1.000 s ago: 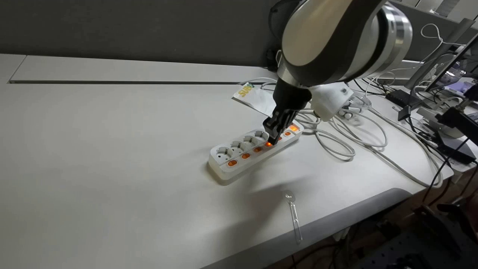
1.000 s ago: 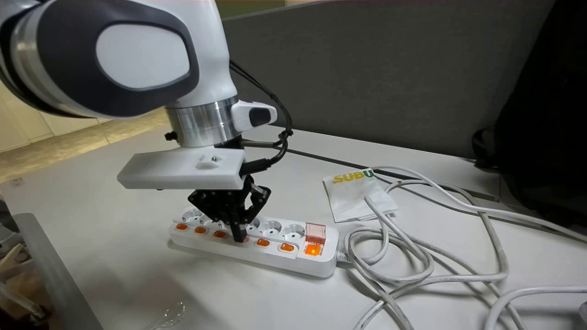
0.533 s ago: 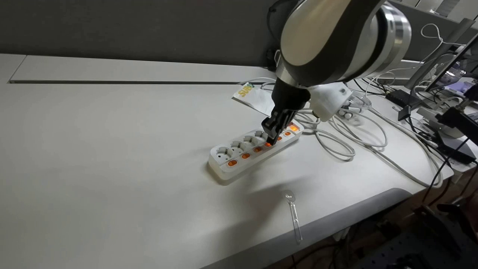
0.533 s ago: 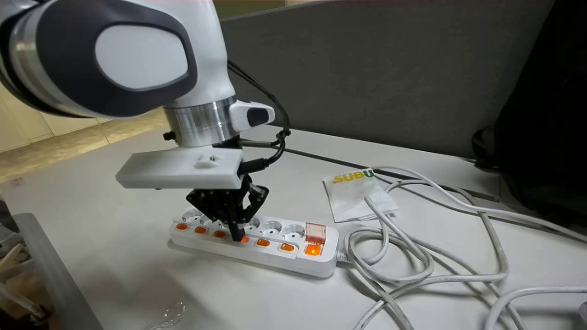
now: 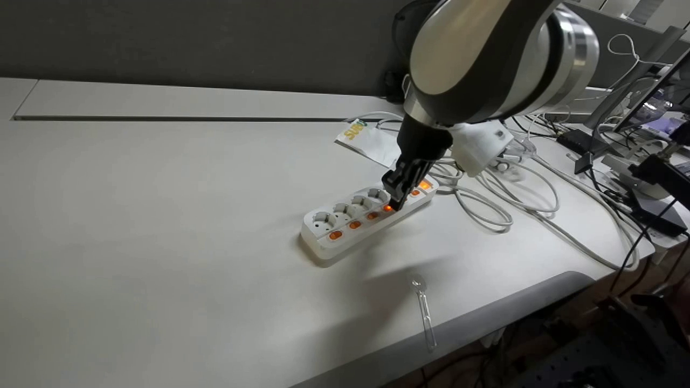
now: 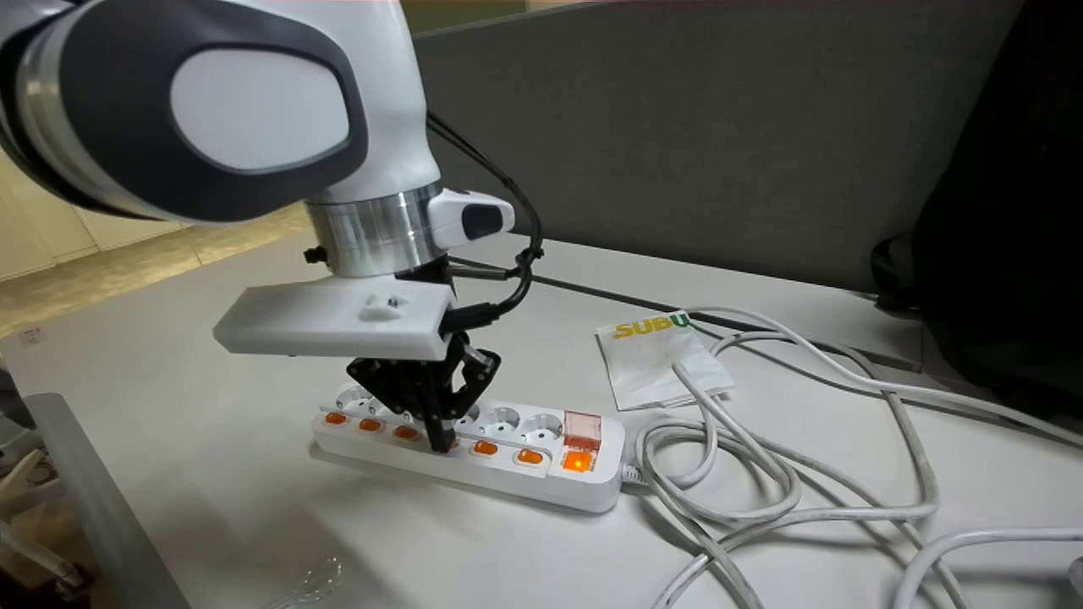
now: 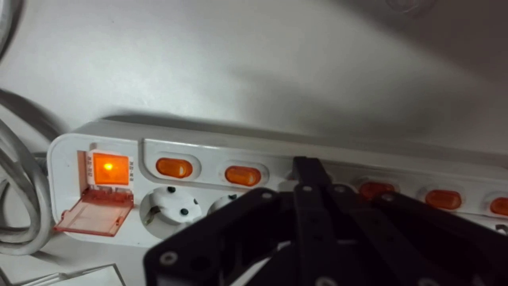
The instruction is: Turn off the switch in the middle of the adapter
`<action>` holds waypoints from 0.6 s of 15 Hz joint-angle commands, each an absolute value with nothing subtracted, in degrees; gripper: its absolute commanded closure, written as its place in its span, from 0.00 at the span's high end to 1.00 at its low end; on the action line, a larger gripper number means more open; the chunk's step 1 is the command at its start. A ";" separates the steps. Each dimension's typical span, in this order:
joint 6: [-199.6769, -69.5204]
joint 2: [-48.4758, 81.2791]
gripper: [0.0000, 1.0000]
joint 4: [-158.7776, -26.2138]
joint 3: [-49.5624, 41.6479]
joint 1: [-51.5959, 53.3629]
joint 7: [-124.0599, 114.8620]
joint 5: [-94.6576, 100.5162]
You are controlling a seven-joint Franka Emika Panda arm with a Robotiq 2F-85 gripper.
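The adapter (image 5: 345, 245) is a long white power strip on the table, also seen in an exterior view (image 6: 474, 474) and in the wrist view (image 7: 214, 155). Orange-red switches line one edge. A switch near the middle (image 5: 387, 207) glows red beside my fingertips; in the wrist view they hide most of it. My gripper (image 5: 396, 207) points down at this switch row; it also shows in an exterior view (image 6: 441, 447) and in the wrist view (image 7: 306, 159). Its fingers are together with nothing between them. Whether the tips touch the switch, I cannot tell.
The strip's end has a lit orange main switch (image 6: 578, 461) with its clear red cover (image 6: 582, 430) raised. White cables (image 6: 719, 507) coil beyond that end. A white napkin (image 6: 660, 364) lies behind it. A clear plastic spoon (image 5: 423, 310) lies near the table's edge.
The gripper has moved a little sideways over the switch row, covering more of the glowing switch in an exterior view. The adapter has not moved. The fingers remain shut.
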State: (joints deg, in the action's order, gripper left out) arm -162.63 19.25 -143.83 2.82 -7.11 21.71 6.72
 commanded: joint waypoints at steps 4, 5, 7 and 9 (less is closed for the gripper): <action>-163.21 20.56 0.00 -143.51 2.19 -7.31 21.13 6.78; -163.15 20.82 0.00 -143.35 1.84 -7.04 20.75 7.08; -164.37 21.96 0.00 -142.97 0.51 -5.98 18.85 8.00; -165.63 23.48 0.00 -142.54 -0.67 -4.96 17.17 8.43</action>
